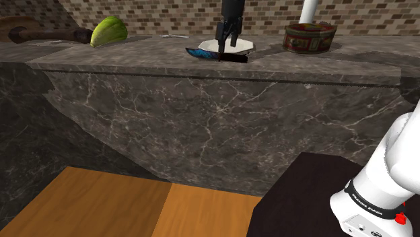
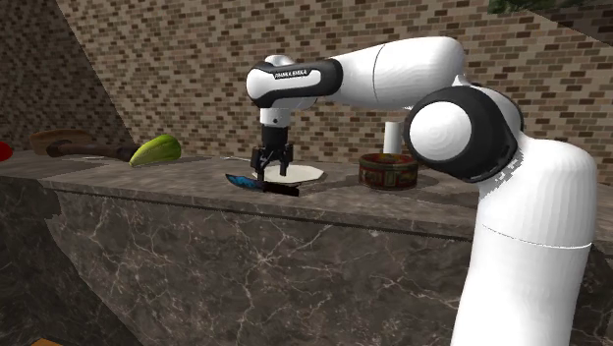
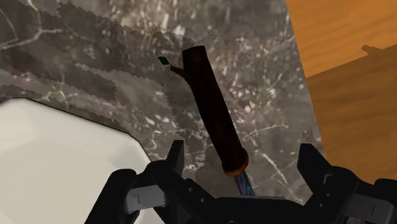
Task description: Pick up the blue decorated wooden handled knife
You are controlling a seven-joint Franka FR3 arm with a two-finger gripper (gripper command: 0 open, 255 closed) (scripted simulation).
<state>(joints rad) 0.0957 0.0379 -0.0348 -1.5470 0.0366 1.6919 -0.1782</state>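
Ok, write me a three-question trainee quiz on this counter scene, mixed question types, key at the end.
1. True or false: the black jaws are shut on the knife with the blue blade and dark brown wooden handle.
2. Multiple choice: the thing nearest the knife is A) a white octagonal plate, B) a glass bottle, C) a steel pan.
3. Fill in: the knife lies on a dark ____ counter.
Key: 1 false, the jaws stand open on either side of the handle; 2 A; 3 marble.
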